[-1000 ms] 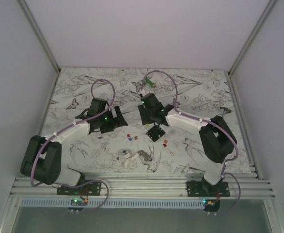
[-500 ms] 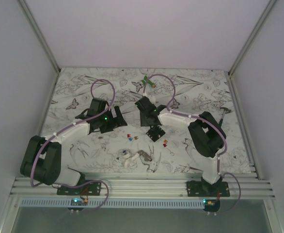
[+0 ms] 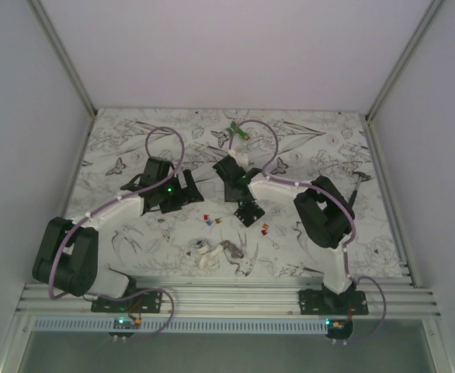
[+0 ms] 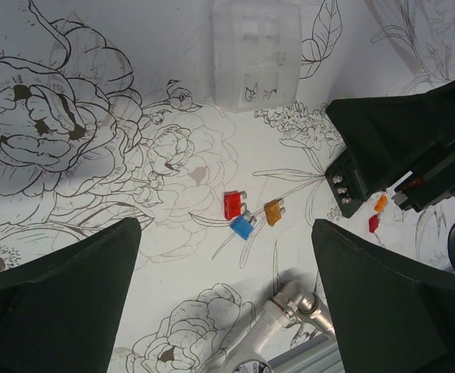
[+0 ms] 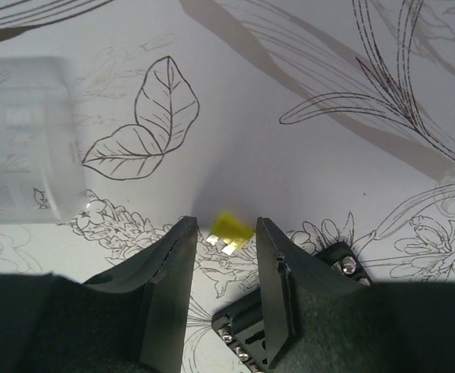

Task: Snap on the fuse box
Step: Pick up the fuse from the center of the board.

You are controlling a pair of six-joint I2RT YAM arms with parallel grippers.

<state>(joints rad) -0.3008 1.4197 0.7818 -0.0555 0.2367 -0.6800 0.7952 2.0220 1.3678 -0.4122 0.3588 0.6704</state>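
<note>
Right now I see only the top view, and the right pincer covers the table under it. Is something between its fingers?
Observer: Yes. A yellow fuse lies on the table between the tips of the right pincer; its jaws stand apart, not clamped on it.
Operator: Where is the fuse box from there?
Observer: The fuse box sits close beside that pincer, partly hidden behind one finger, its screws showing.
Operator: And the left pincer?
Observer: The left pincer is wide open and empty, over a red fuse, a blue fuse and an orange fuse.
</note>
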